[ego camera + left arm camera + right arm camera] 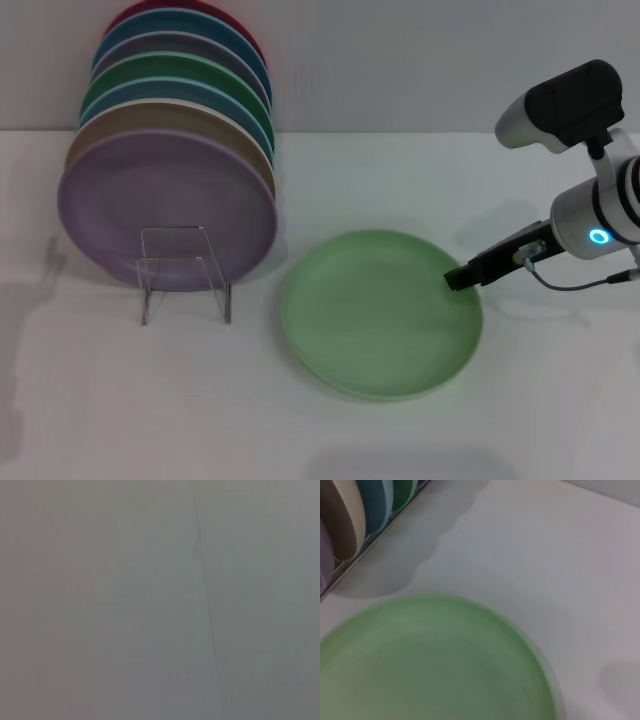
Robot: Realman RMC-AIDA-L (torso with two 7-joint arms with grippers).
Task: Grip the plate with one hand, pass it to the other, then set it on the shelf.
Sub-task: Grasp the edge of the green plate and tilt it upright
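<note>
The pale mint-green plate (380,312) lies flat on the white table, right of the rack; it also fills the lower part of the right wrist view (430,665). My right gripper (466,275), on the arm with the blue-cyan ring light, reaches in from the right, its black tip at the plate's right rim. The wire shelf (186,272) stands at the left and holds a row of upright coloured plates, with a lilac plate (165,205) at the front. My left arm is out of view; the left wrist view shows only a plain grey surface.
Several upright plates (350,515) in the rack show at the edge of the right wrist view. White table surface (100,400) lies in front of the rack and plate. A pale wall runs behind the table.
</note>
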